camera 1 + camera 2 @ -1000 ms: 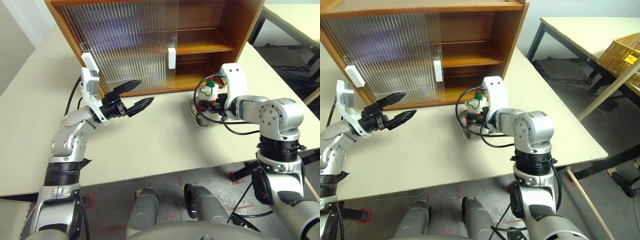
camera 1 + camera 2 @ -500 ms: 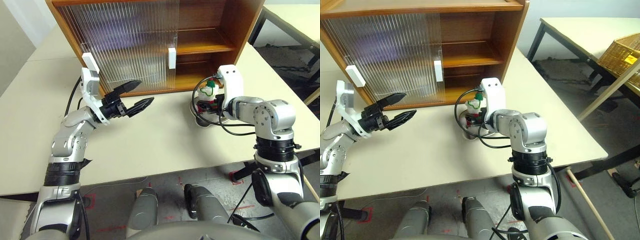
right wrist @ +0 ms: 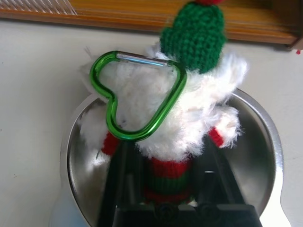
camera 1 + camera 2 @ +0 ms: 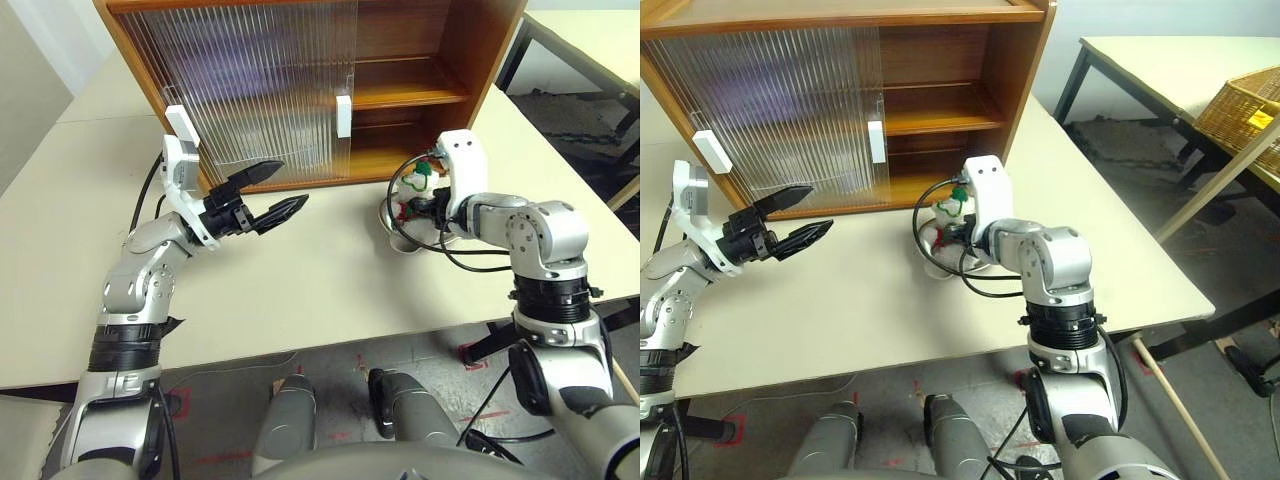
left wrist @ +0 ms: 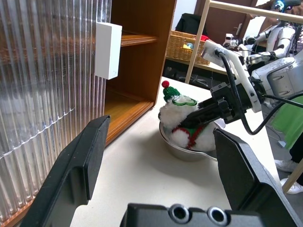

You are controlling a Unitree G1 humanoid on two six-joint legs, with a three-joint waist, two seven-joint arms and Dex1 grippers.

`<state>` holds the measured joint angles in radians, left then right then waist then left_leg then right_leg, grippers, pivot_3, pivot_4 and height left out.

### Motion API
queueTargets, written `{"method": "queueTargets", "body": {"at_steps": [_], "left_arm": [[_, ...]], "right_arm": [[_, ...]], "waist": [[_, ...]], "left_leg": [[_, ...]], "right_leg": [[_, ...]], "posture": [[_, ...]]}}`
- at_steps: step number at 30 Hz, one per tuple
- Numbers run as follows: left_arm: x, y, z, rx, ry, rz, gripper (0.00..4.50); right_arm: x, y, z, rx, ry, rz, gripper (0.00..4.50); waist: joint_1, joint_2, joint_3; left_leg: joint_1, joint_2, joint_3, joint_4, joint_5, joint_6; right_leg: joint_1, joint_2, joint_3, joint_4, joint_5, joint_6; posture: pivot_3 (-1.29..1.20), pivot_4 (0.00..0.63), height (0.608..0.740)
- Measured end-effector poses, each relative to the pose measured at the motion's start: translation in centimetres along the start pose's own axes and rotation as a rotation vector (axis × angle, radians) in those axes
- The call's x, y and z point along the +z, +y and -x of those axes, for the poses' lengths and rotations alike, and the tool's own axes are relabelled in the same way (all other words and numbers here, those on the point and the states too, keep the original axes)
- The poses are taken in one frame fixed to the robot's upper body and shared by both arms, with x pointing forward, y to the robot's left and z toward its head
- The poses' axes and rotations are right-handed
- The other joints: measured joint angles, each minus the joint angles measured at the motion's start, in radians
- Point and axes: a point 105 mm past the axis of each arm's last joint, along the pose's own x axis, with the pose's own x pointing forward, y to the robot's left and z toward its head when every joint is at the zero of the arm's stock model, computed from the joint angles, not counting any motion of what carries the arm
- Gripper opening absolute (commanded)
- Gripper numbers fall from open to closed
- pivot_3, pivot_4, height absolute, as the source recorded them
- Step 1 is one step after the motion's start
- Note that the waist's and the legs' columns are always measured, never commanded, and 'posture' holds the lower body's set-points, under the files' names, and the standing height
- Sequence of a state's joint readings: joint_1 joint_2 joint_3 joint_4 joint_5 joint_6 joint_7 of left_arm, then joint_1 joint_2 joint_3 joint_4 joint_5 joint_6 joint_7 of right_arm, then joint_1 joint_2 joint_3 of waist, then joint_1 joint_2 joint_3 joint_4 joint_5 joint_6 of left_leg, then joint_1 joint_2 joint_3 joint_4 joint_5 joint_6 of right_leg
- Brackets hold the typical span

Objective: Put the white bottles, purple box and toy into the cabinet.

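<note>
- Toy (image 3: 180, 118), a white plush with a green knitted hat and red-and-green scarf, sits in a round steel bowl (image 3: 265, 156) on the pale table (image 4: 330, 290), just in front of the cabinet (image 4: 470, 40).
- Right gripper (image 5: 199, 116) reaches into the bowl, its 2 black fingers closed narrowly on either side of the toy's body.
- Green heart-shaped carabiner (image 3: 137, 94) lies across the plush.
- Left gripper (image 4: 268, 193) hovers well apart, above the table in front of the ribbed sliding doors (image 4: 250, 80), jaws spread wide and holding nothing.
</note>
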<state>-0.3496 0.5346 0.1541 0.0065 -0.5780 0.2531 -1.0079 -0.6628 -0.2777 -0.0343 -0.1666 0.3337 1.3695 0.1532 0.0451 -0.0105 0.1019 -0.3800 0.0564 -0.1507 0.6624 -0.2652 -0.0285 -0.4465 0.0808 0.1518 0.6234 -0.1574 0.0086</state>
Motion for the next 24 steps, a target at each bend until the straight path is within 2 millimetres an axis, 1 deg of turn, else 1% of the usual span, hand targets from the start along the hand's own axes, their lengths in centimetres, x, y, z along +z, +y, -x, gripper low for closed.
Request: {"method": "queueTargets", "body": {"at_steps": [2, 5, 10, 14, 16, 19, 20, 22, 24], "left_arm": [[0.0, 0.0, 0.0, -0.001, -0.004, -0.002, 4.50], [0.1, 0.1, -0.3, -0.005, -0.009, -0.001, 4.50], [-0.1, 0.1, -0.5, -0.015, -0.007, 0.004, 4.50], [-0.1, 0.2, -0.6, -0.022, -0.009, 0.002, 4.50], [0.0, 0.3, -0.7, -0.023, -0.015, -0.002, 4.50], [0.1, 0.3, -0.8, -0.028, -0.019, -0.003, 4.50], [0.0, 0.4, -0.9, -0.029, -0.019, -0.001, 4.50], [0.0, 0.4, -0.9, -0.030, -0.019, 0.000, 4.50], [0.0, 0.4, -0.9, -0.030, -0.019, -0.001, 4.50]], "right_arm": [[0.2, 0.1, 0.2, 0.004, -0.004, 0.008, 0.85], [1.3, 0.3, 0.9, 0.006, -0.029, 0.028, 0.53], [4.3, 0.7, 2.9, 0.007, -0.105, 0.066, 0.42], [5.5, 0.6, 3.9, 0.007, -0.129, 0.073, 0.41], [7.0, 0.6, 4.6, 0.002, -0.163, 0.089, 0.41], [10.2, 1.1, 6.2, 0.020, -0.260, 0.102, 0.40], [10.9, 1.2, 6.6, 0.022, -0.283, 0.109, 0.39], [12.2, 1.0, 6.9, 0.019, -0.320, 0.119, 0.39], [13.1, 0.7, 6.9, 0.027, -0.364, 0.119, 0.39]], "waist": [[0.000, 0.000, 0.000], [0.000, 0.000, 0.000], [-0.003, 0.000, 0.000], [-0.008, 0.000, -0.001], [-0.009, 0.000, -0.001], [-0.013, 0.001, -0.001], [-0.013, 0.001, -0.001], [-0.014, 0.001, -0.001], [-0.013, 0.001, -0.001]], "left_leg": [[0.000, 0.000, 0.000, 0.001, 0.000, 0.000], [0.000, 0.000, 0.000, 0.001, 0.000, 0.000], [0.000, 0.000, 0.000, 0.001, 0.000, 0.001], [0.000, 0.000, 0.000, 0.002, 0.000, 0.001], [0.000, 0.000, 0.000, 0.003, 0.000, 0.001], [0.001, 0.000, 0.000, 0.003, 0.000, 0.001], [0.000, 0.000, 0.000, 0.002, 0.000, 0.001], [0.000, 0.000, 0.000, 0.002, 0.000, 0.001], [0.000, 0.000, 0.000, 0.002, 0.000, 0.001]], "right_leg": [[0.000, 0.000, 0.000, 0.000, 0.000, 0.000], [0.000, 0.000, 0.000, 0.001, 0.000, 0.000], [0.000, 0.001, 0.000, 0.002, 0.000, 0.000], [0.000, 0.002, 0.000, 0.003, 0.000, -0.001], [-0.001, 0.002, 0.000, 0.004, 0.000, -0.001], [-0.001, 0.003, 0.000, 0.005, 0.000, -0.001], [-0.002, 0.003, 0.001, 0.005, 0.000, -0.001], [-0.002, 0.003, 0.001, 0.005, 0.000, -0.001], [-0.002, 0.002, 0.001, 0.005, 0.000, -0.001]], "posture": [[0.08, 0.096, 0.740], [0.07, 0.094, 0.740], [0.05, 0.092, 0.740], [0.05, 0.090, 0.740], [0.05, 0.090, 0.740], [0.05, 0.090, 0.740], [0.05, 0.090, 0.740], [0.05, 0.089, 0.740], [0.06, 0.090, 0.740]]}}
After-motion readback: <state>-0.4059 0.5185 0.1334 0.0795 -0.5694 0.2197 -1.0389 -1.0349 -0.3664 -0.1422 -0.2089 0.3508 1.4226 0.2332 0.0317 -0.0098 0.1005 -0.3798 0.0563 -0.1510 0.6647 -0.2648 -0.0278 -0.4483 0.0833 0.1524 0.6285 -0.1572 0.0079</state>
